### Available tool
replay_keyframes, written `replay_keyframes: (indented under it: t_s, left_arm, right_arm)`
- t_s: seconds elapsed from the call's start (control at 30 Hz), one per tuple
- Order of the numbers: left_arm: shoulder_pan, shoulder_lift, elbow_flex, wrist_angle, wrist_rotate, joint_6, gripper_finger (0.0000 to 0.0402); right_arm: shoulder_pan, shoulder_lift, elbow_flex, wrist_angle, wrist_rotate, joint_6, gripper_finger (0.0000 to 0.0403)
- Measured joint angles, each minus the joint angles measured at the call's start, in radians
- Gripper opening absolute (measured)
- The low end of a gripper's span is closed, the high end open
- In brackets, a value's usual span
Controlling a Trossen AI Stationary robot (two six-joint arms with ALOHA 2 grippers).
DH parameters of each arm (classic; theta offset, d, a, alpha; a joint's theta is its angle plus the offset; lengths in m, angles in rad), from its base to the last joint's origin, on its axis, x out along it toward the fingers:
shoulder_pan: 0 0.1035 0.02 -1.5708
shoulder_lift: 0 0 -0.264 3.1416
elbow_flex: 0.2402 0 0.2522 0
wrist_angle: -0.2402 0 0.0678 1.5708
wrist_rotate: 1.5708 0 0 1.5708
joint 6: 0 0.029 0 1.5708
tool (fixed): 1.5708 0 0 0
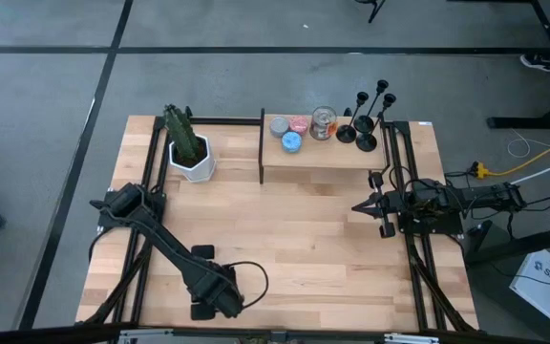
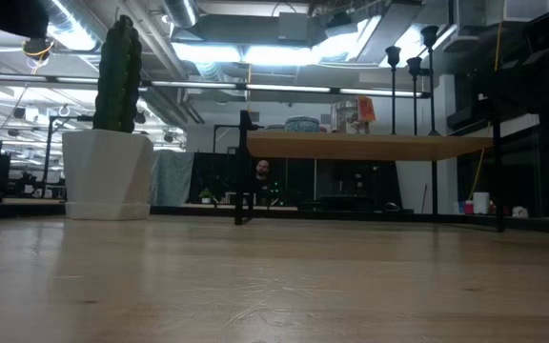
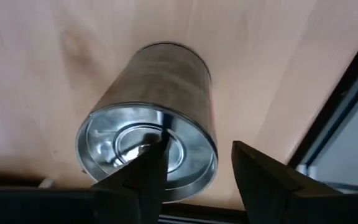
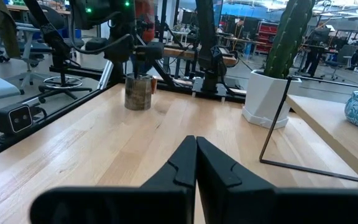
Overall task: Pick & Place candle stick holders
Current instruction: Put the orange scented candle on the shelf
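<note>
Floor: we saw grey concrete (image 1: pixel 256 86) crossed by dark lines around the desk.
Desk: we noted pale wood planks (image 1: pixel 285 239) framed by black rails.
Ceiling: we saw bright strip lights (image 2: pixel 227 52) and exposed ducts overhead.
Furniture: we made out an office chair (image 4: pixel 61 59) and cluttered workbenches (image 4: pixel 241 43) beyond the desk.
Cables: we spotted yellow and white leads (image 1: pixel 542 158) on the floor.

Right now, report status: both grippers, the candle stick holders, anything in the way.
Left gripper open over a silver tin, near table edge. Right gripper shut, empty, at right side. Candle stick holders upright on the raised shelf, untouched. Nothing between.
</note>
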Motion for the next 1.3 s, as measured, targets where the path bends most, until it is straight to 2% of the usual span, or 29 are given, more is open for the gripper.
replay_keyframes:
  t_s: [0.17,0.37,0.53,0.87,1.07,1.3]
  left_arm:
    - [0.000,-0.003,-0.025,-0.013,-0.001,0.048,0.0137]
    - [0.000,-0.003,-0.028,-0.015,-0.016,0.081,0.0064]
    - [0.003,-0.004,-0.028,-0.021,-0.086,0.148,0.0008]
    - [0.061,-0.003,-0.028,-0.007,-0.168,0.374,0.0003]
    - [0.131,-0.001,-0.029,0.014,-0.268,0.568,0.0003]
    - [0.229,-0.001,-0.028,0.104,-0.303,0.762,0.0002]
  right_arm:
    - [0.000,0.000,0.000,0.000,0.000,0.000,0.0011]
    - [0.000,0.000,0.000,0.000,0.000,0.000,0.0011]
    - [0.000,0.000,0.000,0.000,0.000,0.000,0.0011]
    - [0.000,0.000,0.000,0.000,0.000,0.000,0.0011]
    - [0.000,0.000,0.000,0.000,0.000,0.000,0.0011]
    - [0.000,0.000,0.000,0.000,0.000,0.000,0.0011]
